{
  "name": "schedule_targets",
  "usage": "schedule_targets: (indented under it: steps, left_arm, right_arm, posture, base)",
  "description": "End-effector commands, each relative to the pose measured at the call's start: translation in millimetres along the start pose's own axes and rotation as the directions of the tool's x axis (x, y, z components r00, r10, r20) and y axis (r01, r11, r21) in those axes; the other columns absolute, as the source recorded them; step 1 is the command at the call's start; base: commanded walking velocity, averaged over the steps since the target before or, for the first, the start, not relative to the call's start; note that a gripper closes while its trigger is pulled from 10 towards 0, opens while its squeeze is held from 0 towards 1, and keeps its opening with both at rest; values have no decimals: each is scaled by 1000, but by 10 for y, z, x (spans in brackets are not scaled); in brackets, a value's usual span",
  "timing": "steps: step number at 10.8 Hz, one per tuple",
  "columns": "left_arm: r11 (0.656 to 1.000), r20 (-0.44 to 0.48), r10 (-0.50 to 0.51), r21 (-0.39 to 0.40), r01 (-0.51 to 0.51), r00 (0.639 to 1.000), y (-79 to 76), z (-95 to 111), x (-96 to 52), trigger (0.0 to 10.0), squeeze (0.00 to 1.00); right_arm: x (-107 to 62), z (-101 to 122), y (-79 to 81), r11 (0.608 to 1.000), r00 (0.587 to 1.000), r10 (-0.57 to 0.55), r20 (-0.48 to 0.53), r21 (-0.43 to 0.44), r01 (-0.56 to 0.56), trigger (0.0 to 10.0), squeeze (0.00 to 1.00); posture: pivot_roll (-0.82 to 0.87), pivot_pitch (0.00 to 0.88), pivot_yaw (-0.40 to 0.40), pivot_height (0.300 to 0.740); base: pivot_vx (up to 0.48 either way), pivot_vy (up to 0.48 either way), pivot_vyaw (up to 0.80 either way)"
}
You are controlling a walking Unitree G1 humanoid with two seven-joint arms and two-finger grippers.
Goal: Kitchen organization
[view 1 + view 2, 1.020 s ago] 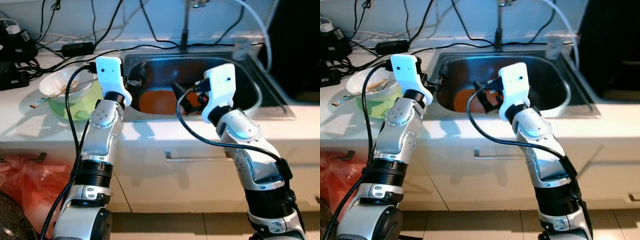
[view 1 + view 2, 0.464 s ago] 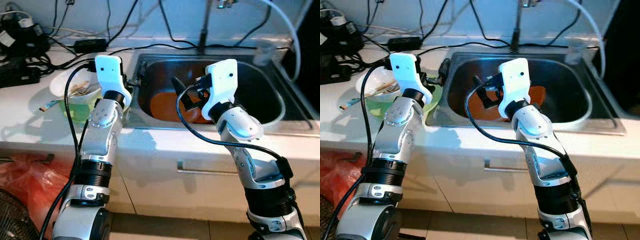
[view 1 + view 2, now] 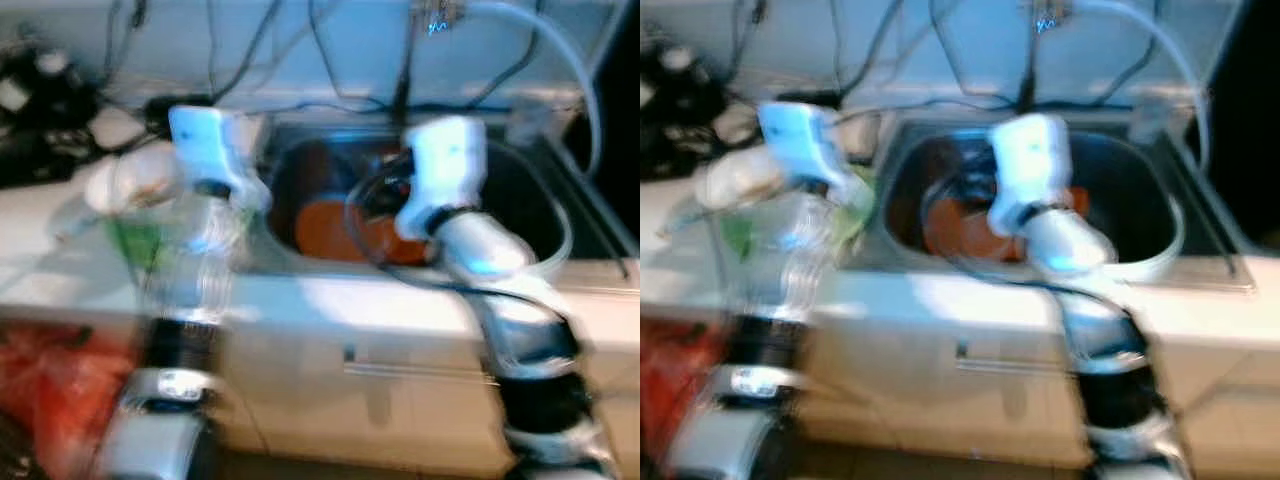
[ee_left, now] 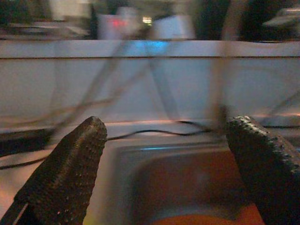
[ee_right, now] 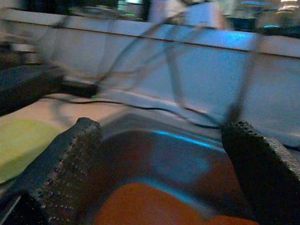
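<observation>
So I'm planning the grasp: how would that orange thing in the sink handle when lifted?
The flat orange item in the steel sink looks broad and shallow, so probably awkward to pinch. It may be wet and slippery. Blur hides its material.

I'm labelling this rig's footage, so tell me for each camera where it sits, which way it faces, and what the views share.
Left eye view: on the head, looking forward and down, blurred, at the sink holding an orange item; both silver arms show.
Right eye view: the head's other eye, same scene, bowl on the counter.
Left wrist view: along the open left gripper toward the sink and back wall.
Right wrist view: along the open right gripper, same direction.
Shared: all four show the sink and the orange item.
</observation>
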State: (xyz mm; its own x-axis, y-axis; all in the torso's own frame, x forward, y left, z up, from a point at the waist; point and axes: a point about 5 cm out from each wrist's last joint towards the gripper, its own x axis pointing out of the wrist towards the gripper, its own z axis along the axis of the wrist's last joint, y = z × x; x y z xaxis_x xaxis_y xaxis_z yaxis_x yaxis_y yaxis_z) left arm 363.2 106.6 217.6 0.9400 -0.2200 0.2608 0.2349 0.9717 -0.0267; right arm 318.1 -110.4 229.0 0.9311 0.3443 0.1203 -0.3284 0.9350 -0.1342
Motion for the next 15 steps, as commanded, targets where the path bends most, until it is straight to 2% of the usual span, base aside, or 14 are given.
schedule_targets:
  steps: [1,4,7,9,12,13,14,15]
  left_arm:
    - [998,9,51,30,-51,999,193,62,-10,10000,0]
    - [999,11,40,-18,-40,999,176,55,-26,10000,0]
    - [999,20,35,-18,-35,999,147,79,-35,10000,0]
    - [999,20,46,11,-46,999,150,84,-40,10000,0]
    - [996,-5,75,39,-75,997,188,45,-41,10000,0]
    - [992,-17,114,62,-113,993,238,28,-50,10000,0]
    - [975,-35,193,115,-188,981,351,-10,-78,10000,0]
    - [964,-47,226,153,-216,973,409,-44,-111,10000,0]
  right_arm:
    - [34,97,128,999,998,46,41,1,-47,10000,0]
    - [33,86,131,999,998,46,40,2,-46,10000,0]
    - [28,87,120,999,999,28,41,16,-29,10000,0]
    - [34,110,74,997,999,-7,49,72,4,10000,0]
    - [57,73,10,996,996,-83,34,40,82,10000,0]
    - [53,65,19,994,996,-81,30,74,78,10000,0]
    - [43,61,73,992,999,-29,19,123,26,10000,0]
    - [26,80,135,989,999,26,30,142,-30,10000,0]
  posture:
    - [-38,0,58,740]
    - [-37,0,61,740]
    - [-38,0,62,740]
    - [-37,0,61,740]
    - [-37,0,65,740]
    - [-36,0,65,740]
    - [-35,0,60,740]
    - [-32,0,57,740]
  base:
    - [416,0,0]
    - [0,0,0]
    - [0,0,0]
    - [0,0,0]
    - [0,0,0]
    - [0,0,0]
    - [0,0,0]
    - [0,0,0]
